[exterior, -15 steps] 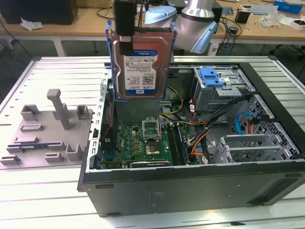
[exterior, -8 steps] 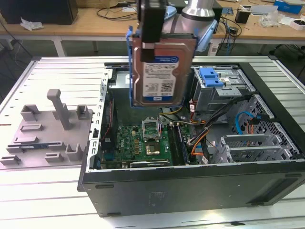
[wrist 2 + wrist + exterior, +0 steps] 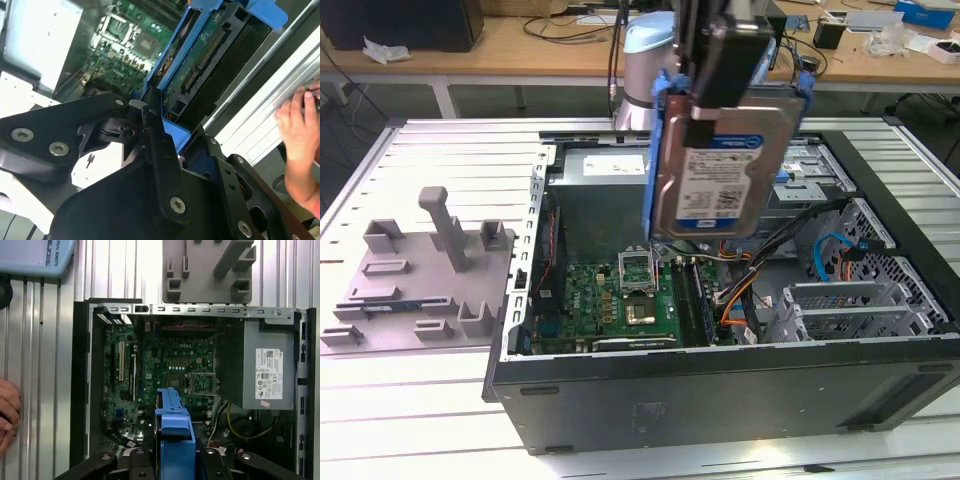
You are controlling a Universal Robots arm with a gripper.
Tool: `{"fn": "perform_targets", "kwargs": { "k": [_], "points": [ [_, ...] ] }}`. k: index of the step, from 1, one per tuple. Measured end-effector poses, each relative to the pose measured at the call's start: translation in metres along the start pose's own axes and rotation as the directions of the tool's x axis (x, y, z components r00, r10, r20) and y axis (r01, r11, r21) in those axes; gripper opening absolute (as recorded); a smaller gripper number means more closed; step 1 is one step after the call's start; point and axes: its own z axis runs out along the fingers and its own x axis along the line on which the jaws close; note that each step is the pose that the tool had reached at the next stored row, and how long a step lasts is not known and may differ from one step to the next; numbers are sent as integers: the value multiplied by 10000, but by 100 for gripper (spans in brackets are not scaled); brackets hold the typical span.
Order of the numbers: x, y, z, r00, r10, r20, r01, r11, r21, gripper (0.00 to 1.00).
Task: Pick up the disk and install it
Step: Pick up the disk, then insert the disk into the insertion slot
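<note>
Disk hangs upright in the air above the open computer case, over the motherboard. The gripper pinches it by the upper edge, with its fingers pressed on the flat faces of the disk.

The grip covers only a small part of the faces, so I think the disk can tilt or slip. If it falls, it lands on the motherboard and may damage the socket.

Loose cables lie between the motherboard and the metal drive bay. They could catch a corner of the disk on the way down. The grey power supply stands just beside the disk and leaves little room on that side.

A person's hand rests on the table near the case wall, and the arm could strike it. A grey holder lies well apart and disturbs nothing.
</note>
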Motion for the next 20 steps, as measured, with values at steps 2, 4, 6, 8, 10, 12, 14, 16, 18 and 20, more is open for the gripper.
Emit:
{"fn": "perform_targets", "kwargs": {
  "k": [2, 4, 6, 8, 10, 12, 14, 16, 18, 20],
  "points": [
    [43, -90, -2, 10000, -2, 0, 2, 10000, -1, 37],
    [69, -150, -4, 10000, -1, 1, 1, 10000, -1, 37],
    [69, -151, -4, 10000, 0, 0, 0, 10000, -2, 37],
    [70, -153, -4, 10000, -1, 0, 1, 10000, -1, 37],
    [69, -154, -4, 10000, 0, 0, 0, 10000, -1, 37],
    [70, -156, -4, 10000, 0, 1, 0, 10000, -1, 37],
    [70, -159, -4, 10000, 0, 0, 0, 10000, -1, 37],
    [70, -160, -4, 10000, 0, 0, 0, 10000, -1, 37],
    [70, -160, -4, 10000, -1, 1, 1, 10000, -2, 37],
    [70, -161, -4, 10000, 0, 1, 0, 10000, -1, 37]
  ]
}}
